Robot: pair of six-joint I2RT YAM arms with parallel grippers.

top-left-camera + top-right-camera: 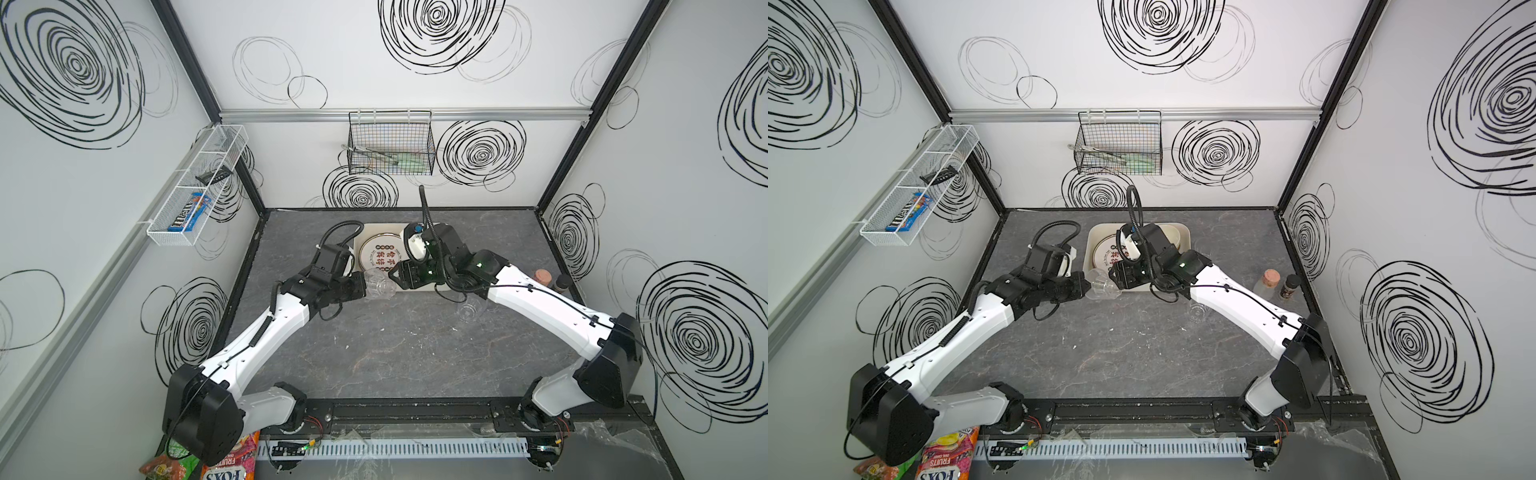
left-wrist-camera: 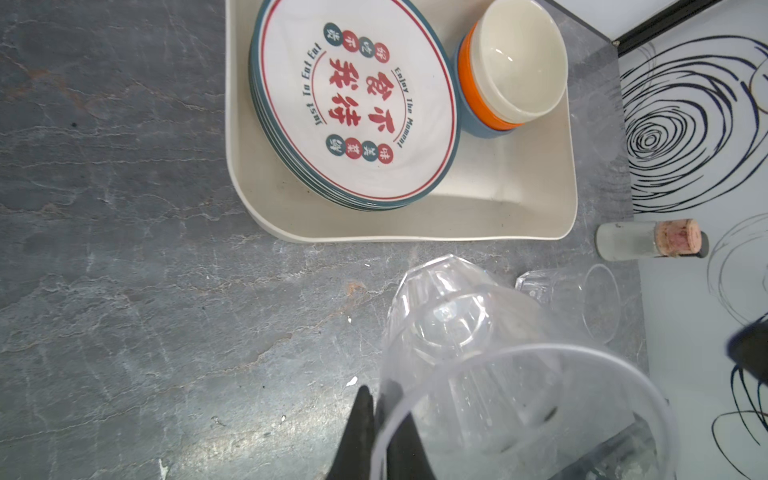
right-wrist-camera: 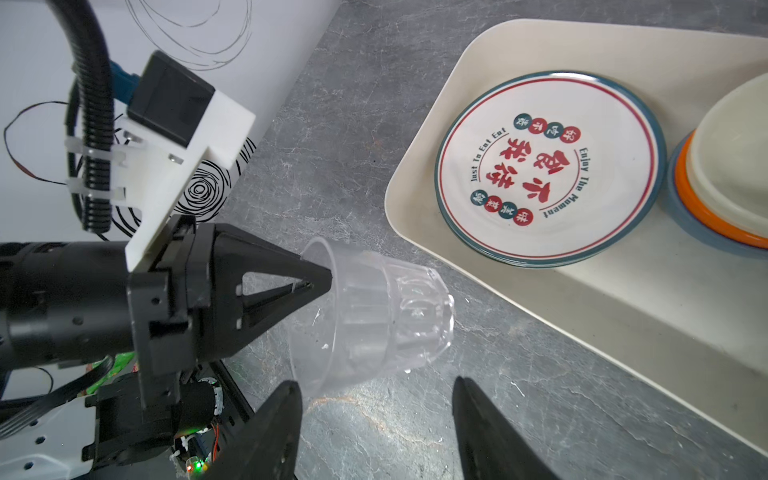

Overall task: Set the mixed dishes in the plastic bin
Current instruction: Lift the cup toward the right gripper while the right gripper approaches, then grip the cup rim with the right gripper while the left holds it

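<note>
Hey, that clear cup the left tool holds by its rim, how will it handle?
Probably light: the left tool holds the clear cup sideways by one pinch on its rim. The thin wall may flex and let it swivel. Its glossy round body looks slippery and could roll.

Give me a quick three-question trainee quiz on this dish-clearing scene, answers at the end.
1. True or false: the left hand grips a clear cup by its rim.
2. Which bowl tops the bowl stack inside the bin? A blue, B orange, C cream.
3. Fill in: the second clear cup lies on its side on the ____.
Key: 1 true; 2 C; 3 table.
</note>
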